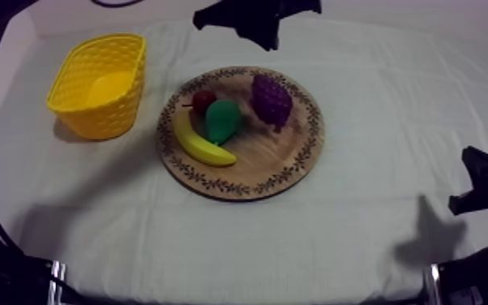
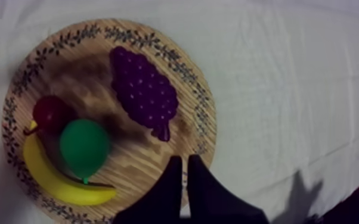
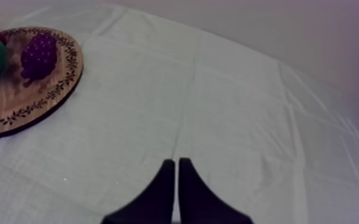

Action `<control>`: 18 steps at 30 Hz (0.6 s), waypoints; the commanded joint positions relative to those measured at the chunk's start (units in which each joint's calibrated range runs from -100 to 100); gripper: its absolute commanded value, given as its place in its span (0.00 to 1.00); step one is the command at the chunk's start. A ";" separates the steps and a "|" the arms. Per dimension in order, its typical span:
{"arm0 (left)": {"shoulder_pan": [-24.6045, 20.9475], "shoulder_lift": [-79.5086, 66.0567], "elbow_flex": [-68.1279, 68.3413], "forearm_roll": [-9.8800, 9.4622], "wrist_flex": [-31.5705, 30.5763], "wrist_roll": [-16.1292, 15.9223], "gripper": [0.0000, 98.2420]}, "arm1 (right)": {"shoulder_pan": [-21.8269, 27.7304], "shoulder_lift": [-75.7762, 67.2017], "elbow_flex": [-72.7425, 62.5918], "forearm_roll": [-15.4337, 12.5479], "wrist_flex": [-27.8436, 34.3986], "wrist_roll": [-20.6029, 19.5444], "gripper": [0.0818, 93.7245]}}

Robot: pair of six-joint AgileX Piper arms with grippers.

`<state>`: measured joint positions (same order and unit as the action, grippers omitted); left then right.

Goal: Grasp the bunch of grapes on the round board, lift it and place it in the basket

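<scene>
**Here the grapes lie on the board, and both grippers are pressed together**

At the left of the table stands the yellow basket [image 1: 93,120]. It is oblong, its wall has a woven lattice pattern, and its mouth is open upward. Near it, to the right, lies the round wooden board [image 1: 271,162], flat, with a ring of small leaves on the rim.

On the board, from the left, are the smooth curved banana [image 1: 203,146], the small red fruit [image 1: 204,100] behind it, and the green pear [image 1: 223,120]. Last comes the bunch of grapes [image 1: 271,99] on the right half, near the pear but not touching it. The bunch is dark purple and knobbly, wide at one end and narrow at the other.

The left gripper [image 2: 183,159] hovers over the board's edge, near the narrow tip of the bunch. Its fingers lie together as a thin wedge and hold nothing. Far to the right, the right gripper [image 3: 175,162] is high over the bare cloth [image 1: 377,105], well apart from the board. Its fingers are also together and empty.

I judge the bunch to be a light, stiff moulded toy. Its bumps should give some hold, but its rounded sides may slip. The best place to take it seems to be across the wide middle, and for this the fingers must open first.
</scene>
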<state>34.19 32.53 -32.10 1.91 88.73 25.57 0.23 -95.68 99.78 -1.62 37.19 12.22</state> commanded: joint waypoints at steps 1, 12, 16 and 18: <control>0.03 0.02 -0.01 0.00 0.25 1.38 0.04 | 0.00 0.00 -0.01 -0.02 -0.01 -0.01 0.00; 0.15 0.09 1.31 0.41 -1.48 -0.92 0.20 | 0.00 0.00 -0.01 -0.02 -0.01 -0.03 0.00; -0.47 -0.23 3.25 1.75 -2.67 -1.85 0.46 | 0.00 0.00 -0.01 -0.02 -0.01 -0.03 0.00; -1.10 -0.29 4.39 3.00 -3.49 -2.60 0.58 | 0.00 0.00 -0.01 -0.02 -0.01 -0.03 0.00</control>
<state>33.34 32.30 -28.31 4.10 85.78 23.42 0.23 -95.68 99.78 -1.62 37.19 12.19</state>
